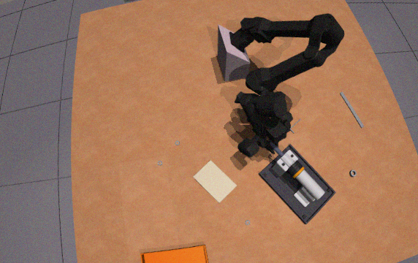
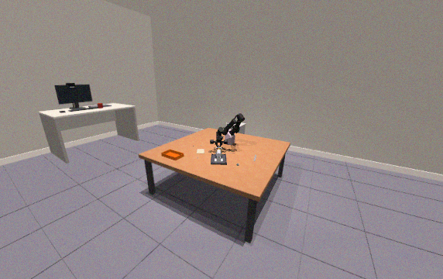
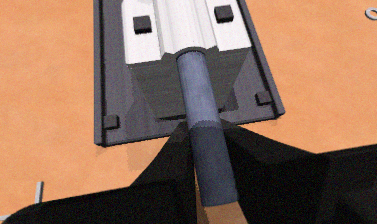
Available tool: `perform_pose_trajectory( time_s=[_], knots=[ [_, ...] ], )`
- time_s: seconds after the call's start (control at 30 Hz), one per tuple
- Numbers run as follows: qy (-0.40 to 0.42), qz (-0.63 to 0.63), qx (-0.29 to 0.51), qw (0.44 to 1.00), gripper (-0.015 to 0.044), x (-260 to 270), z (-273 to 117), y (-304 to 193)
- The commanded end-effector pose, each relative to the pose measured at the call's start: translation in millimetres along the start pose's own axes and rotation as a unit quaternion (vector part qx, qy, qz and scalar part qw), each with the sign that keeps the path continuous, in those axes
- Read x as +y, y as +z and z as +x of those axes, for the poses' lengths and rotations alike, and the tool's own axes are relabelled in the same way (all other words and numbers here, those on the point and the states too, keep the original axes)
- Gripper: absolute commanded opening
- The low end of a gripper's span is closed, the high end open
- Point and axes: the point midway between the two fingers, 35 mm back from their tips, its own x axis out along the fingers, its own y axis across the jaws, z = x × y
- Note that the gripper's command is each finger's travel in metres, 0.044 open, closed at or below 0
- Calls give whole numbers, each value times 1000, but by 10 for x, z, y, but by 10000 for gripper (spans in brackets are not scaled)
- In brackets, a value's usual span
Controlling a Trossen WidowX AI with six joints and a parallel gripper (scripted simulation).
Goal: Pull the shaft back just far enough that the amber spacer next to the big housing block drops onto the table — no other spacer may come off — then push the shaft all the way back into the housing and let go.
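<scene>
My gripper [image 1: 272, 145] [image 3: 198, 126] is shut on the blue-grey shaft [image 1: 278, 150] [image 3: 198, 90], just outside the white bearing block [image 1: 291, 155] [image 3: 141, 47] with black bolts. The shaft runs into that block; its free end shows between the fingers in the wrist view. An amber spacer [image 1: 298, 172] sits beside the long white housing [image 1: 311, 185] in the top view, with a dark ring-like part [image 1: 295, 168] between it and the bearing block. The amber spacer is out of the wrist view. Whether a gap separates it from the housing is too small to tell.
The fixture stands in a dark tray [image 1: 285, 195] [image 3: 116, 97]. A metal ring [image 1: 353, 173] and a thin bar [image 1: 351, 109] lie to its right in the top view. A cream pad [image 1: 215, 181] and several small rings lie left. An orange tray [image 1: 174, 254] [image 2: 173, 154] is farther off.
</scene>
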Motion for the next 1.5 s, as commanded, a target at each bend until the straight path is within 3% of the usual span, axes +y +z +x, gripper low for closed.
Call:
perform_pose_trajectory(
  time_s=[0.0, 1.47],
  knots=[
    [1, 0, 1, 1000, 0, 7, -11, -16],
    [1, 0, 1, 1000, 0, 6, -46, -52]
  ],
)
